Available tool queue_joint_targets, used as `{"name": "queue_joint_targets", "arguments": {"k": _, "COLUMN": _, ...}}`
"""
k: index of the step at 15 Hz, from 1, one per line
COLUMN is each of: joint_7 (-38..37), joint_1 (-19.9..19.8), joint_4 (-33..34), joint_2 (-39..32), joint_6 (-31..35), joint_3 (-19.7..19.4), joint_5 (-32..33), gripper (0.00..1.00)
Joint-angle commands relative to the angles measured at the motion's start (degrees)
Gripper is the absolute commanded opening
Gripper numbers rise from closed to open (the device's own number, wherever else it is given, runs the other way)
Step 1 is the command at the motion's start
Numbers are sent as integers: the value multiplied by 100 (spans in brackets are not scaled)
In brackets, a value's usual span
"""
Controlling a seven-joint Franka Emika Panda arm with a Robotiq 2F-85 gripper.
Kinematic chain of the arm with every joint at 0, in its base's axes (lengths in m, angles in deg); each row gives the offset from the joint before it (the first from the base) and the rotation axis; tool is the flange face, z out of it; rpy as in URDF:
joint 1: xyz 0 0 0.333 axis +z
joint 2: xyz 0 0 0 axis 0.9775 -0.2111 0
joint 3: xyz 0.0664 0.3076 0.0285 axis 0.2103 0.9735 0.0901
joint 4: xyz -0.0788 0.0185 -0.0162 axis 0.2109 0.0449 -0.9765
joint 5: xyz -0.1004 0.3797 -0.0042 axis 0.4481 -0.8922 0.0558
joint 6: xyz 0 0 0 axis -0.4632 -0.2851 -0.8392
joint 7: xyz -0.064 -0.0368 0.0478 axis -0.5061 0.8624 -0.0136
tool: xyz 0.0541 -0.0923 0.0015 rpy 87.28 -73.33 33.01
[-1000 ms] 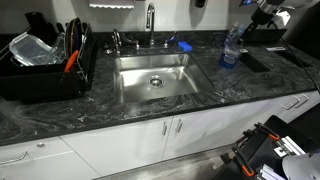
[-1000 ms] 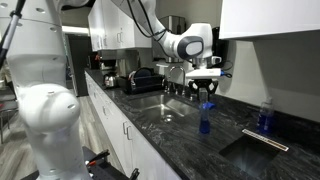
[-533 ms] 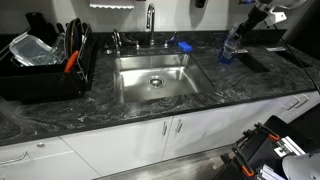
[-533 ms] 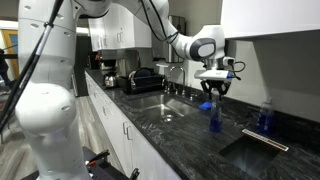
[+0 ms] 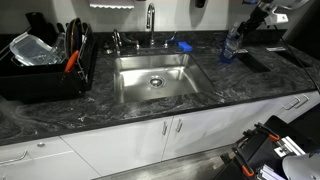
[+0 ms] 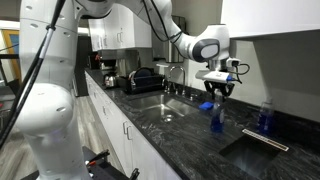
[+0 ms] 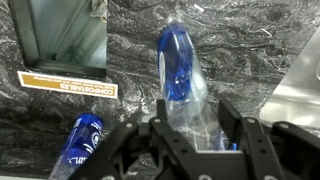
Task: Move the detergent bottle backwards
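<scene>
Right of the sink (image 6: 165, 108), we see the tool (image 6: 218, 96) clamped on the neck of the detergent bottle (image 6: 216, 120), upright over the dark desk (image 6: 175, 132), another bottle (image 6: 264, 117) farther right. We judge the grasp made; carrying it back and releasing are left.

You see the detergent bottle (image 5: 229, 47) upright at the dark counter (image 5: 230, 95), right of the sink (image 5: 135, 88) and toward the far wall. It is clear plastic with blue liquid, a rounded body and a narrow neck (image 6: 217, 118). In the wrist view its top end (image 7: 183, 70) sits between the fingers of the gripper (image 7: 194, 125), which press on both sides. You cannot tell whether its base touches the counter.
</scene>
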Motion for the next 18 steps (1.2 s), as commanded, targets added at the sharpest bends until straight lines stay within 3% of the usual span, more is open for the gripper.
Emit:
{"name": "queue_joint_targets", "arguments": {"k": 1, "joint_7": -99, "joint_1": -170, "joint_4": 462, "joint_2": -268, "joint_6": -214, "joint_3": 171, "joint_5": -49, "gripper": 87}}
{"name": "queue_joint_targets", "arguments": {"k": 2, "joint_7": -103, "joint_1": -171, "joint_4": 441, "joint_2": -243, "joint_6": -235, "joint_3": 178, "joint_5": -43, "gripper": 95}}
{"name": "queue_joint_targets", "arguments": {"k": 4, "joint_7": -113, "joint_1": -165, "joint_4": 370, "joint_2": -143, "joint_6": -350, "joint_3": 183, "joint_5": 16, "gripper": 100}}
{"name": "queue_joint_targets", "arguments": {"k": 13, "joint_7": -337, "joint_1": -44, "joint_4": -261, "joint_2": 901, "joint_6": -1843, "joint_3": -2, "joint_5": 1038, "gripper": 100}}
{"name": "queue_joint_targets", "arguments": {"k": 18, "joint_7": -225, "joint_1": -7, "joint_4": -638, "joint_2": 1669, "joint_6": -2344, "joint_3": -68, "joint_5": 1443, "gripper": 100}}
